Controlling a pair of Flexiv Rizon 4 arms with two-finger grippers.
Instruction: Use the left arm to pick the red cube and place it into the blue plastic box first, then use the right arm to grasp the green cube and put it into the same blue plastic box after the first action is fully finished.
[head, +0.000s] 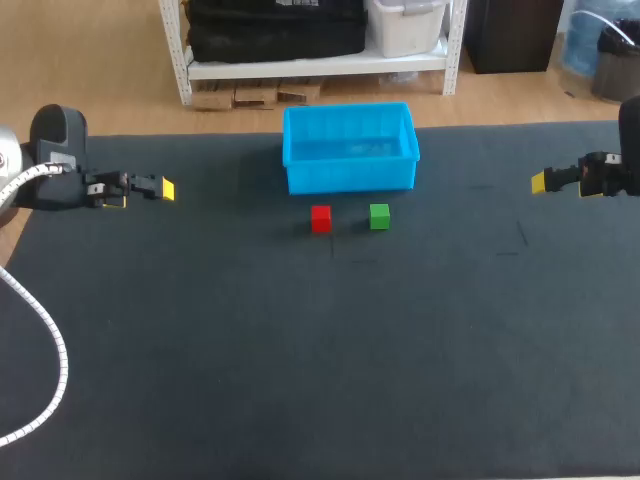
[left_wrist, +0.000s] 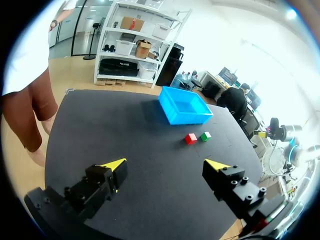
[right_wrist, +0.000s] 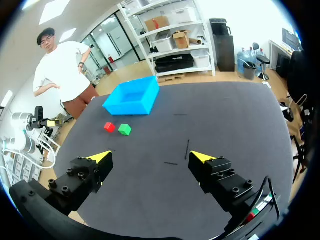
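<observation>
The box (head: 350, 150) sat on the table (head: 300, 360) at its far middle, with the left cube (head: 320, 218) and the right cube (head: 379, 216) side by side just before it, near each other but apart, while my left pincer (head: 165, 189) and my right pincer (head: 538, 182) hung well off to either side.

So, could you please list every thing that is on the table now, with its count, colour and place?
blue plastic box: one, blue, far middle of the table, nothing seen inside.
red cube: one, red, just in front of the box, left of the green cube, not touching it.
green cube: one, green, just in front of the box.
table: one, dark cover.
cable: one, white, curving over the table's left edge.
left arm: one, black with yellow tips, at the table's left side, jaws open and empty.
right arm: one, black with yellow tips, at the right side, jaws open and empty.
</observation>
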